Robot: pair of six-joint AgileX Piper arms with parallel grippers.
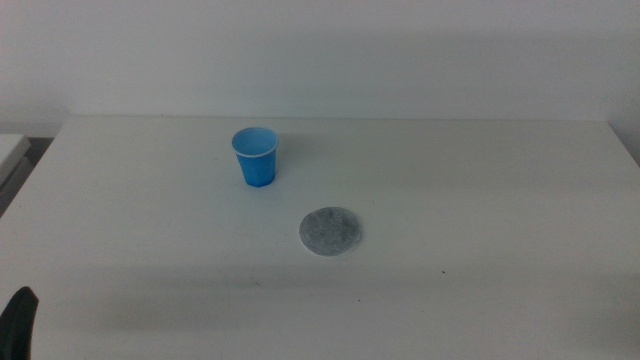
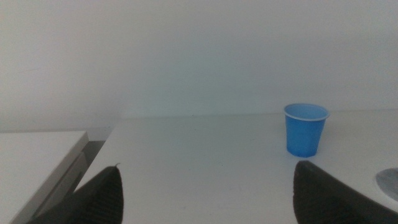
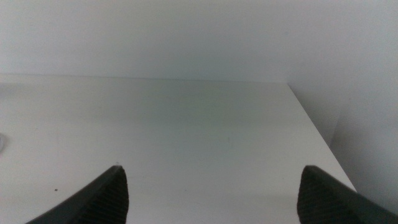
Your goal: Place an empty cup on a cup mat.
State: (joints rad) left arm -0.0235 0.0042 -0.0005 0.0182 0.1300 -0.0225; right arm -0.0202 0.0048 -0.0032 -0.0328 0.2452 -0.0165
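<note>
The small blue cup stands upright and empty on the white table, behind and to the left of the cup mat. The cup mat is a flat speckled grey disc near the table's middle, apart from the cup. My left gripper is open and empty, raised at the near left; only a dark tip shows in the middle view. The left wrist view shows the cup ahead and an edge of the mat. My right gripper is open and empty, out of the middle view, facing bare table.
The white table ends at a pale wall behind. A lower white surface stands off the table's left edge. The table's right edge shows in the right wrist view.
</note>
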